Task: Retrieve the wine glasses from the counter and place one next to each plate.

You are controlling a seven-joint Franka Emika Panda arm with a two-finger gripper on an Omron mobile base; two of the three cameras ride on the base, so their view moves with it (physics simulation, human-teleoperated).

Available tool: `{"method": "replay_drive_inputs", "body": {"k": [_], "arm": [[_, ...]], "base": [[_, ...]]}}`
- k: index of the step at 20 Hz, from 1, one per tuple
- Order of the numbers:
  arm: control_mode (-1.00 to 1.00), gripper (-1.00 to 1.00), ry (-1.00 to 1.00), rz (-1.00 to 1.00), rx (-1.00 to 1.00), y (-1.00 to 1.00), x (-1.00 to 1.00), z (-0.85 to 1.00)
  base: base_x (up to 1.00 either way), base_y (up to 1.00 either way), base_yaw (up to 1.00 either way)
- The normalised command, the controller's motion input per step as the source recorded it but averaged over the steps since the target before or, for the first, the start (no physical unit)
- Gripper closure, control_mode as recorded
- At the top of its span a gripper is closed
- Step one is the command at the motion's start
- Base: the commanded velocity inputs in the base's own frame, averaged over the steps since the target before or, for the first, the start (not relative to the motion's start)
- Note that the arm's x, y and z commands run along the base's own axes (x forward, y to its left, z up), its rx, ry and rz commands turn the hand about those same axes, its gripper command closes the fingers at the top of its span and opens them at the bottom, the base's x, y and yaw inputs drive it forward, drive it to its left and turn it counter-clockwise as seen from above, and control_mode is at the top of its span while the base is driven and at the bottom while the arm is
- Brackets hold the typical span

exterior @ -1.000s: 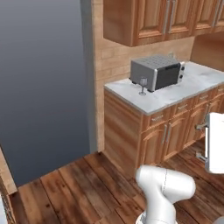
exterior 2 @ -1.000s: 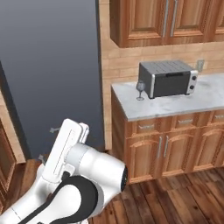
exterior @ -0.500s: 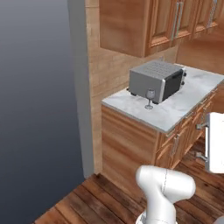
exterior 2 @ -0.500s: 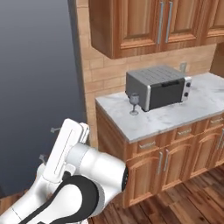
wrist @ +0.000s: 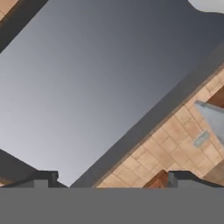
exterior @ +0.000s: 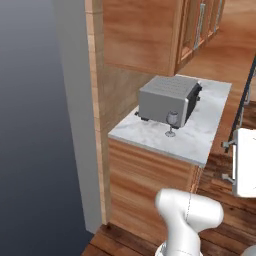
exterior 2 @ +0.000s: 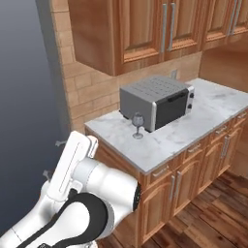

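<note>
The gripper [wrist: 109, 183] has its two dark fingertips [wrist: 41, 178] set wide apart with nothing between them, just as a second ago; the hand view looks past them at a large grey panel [wrist: 100, 78] and a strip of tan brick wall [wrist: 175, 140].

Both base views have shifted as a whole since the earlier pictures (so the cameras have moved, not the things). The counter [exterior 2: 193, 128] now sits closer and larger, and in the left base view it is seen more from its left end, with the wooden end panel [exterior: 150, 190] facing the camera. The glass and the oven hold the same places on the marble as before.

One wine glass [exterior 2: 138, 124] stands upright on the white-grey veined marble top, near its front left part, just in front of the toaster oven's [exterior 2: 157, 100] left front corner; whether they touch cannot be told. In the left base view the same wine glass [exterior: 171, 122] shows against the oven's grey side [exterior: 165, 102]. It is small, translucent bluish-grey, with a rounded bowl, thin stem and round foot, and shorter than the oven. Brown wooden upper cabinets [exterior 2: 145, 29] hang above, and brown cabinet doors with metal handles [exterior 2: 193, 174] sit below the top. The floor is dark wood planks [exterior 2: 213, 213].
</note>
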Motion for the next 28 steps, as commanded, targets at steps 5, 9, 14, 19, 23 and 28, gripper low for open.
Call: {"method": "replay_drive_inputs", "body": {"k": [5, 9, 14, 19, 23, 28], "arm": [[1.0, -1.0, 0.0, 0.0, 0.0, 0.0, 0.0, 0.0], [1.0, -1.0, 0.0, 0.0, 0.0, 0.0, 0.0, 0.0], [1.0, -1.0, 0.0, 0.0, 0.0, 0.0, 0.0, 0.0], [1.0, -1.0, 0.0, 0.0, 0.0, 0.0, 0.0, 0.0], [1.0, -1.0, 0.0, 0.0, 0.0, 0.0, 0.0, 0.0], [1.0, -1.0, 0.0, 0.0, 0.0, 0.0, 0.0, 0.0]], "base": [[-0.01, 0.0, -0.29], [0.48, 0.25, -0.18], [1.0, 0.14, -0.19], [0.68, -0.1, -0.09], [0.38, 0.0, -0.24], [0.32, 0.06, -0.28]]}}
